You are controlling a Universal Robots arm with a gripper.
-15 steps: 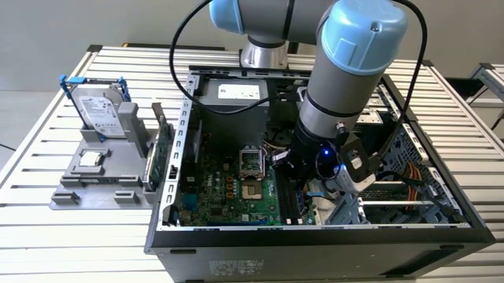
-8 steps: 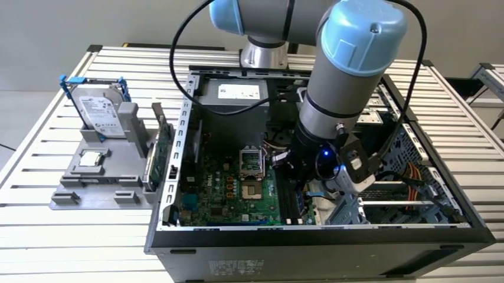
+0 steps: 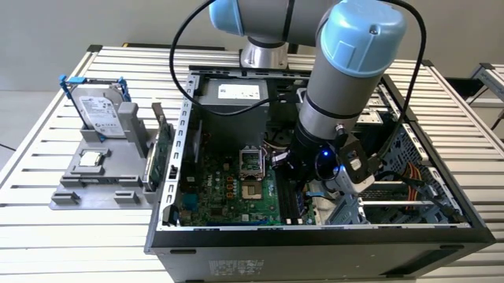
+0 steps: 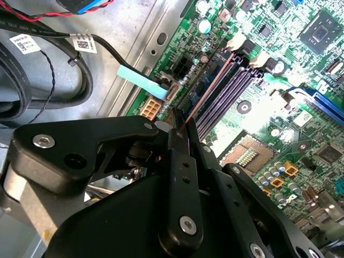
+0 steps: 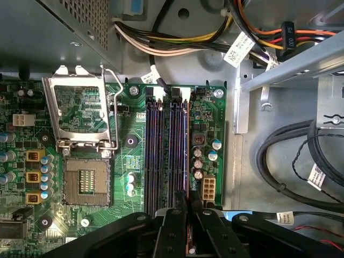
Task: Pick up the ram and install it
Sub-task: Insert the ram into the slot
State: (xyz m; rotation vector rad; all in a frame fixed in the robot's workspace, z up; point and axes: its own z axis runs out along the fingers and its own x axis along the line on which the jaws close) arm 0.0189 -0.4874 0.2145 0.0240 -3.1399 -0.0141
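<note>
The ram (image 4: 208, 88) is a thin stick seen edge-on, reaching both ways from my fingertips along the purple memory slots (image 4: 226, 94) of the green motherboard (image 4: 279, 134). My gripper (image 4: 180, 129) is shut on its middle. In the first wrist view the ram (image 5: 187, 161) lies in line with the outermost memory slot (image 5: 180, 150), beside the capacitors, and the gripper (image 5: 189, 203) sits over the middle of that slot. I cannot tell whether the stick is seated in the slot or just above it. In the exterior view the gripper (image 3: 293, 174) is low inside the open computer case (image 3: 189, 112).
An open processor socket (image 5: 86, 180) with its raised latch frame (image 5: 80, 113) lies beside the slots. Black cables (image 5: 290, 156) and a wire bundle (image 5: 177, 45) crowd the case wall. Outside the case, a grey tray (image 3: 71, 197) holds a hard drive (image 3: 102, 115) and a processor chip (image 3: 92, 158); a green card (image 3: 162, 156) stands alongside.
</note>
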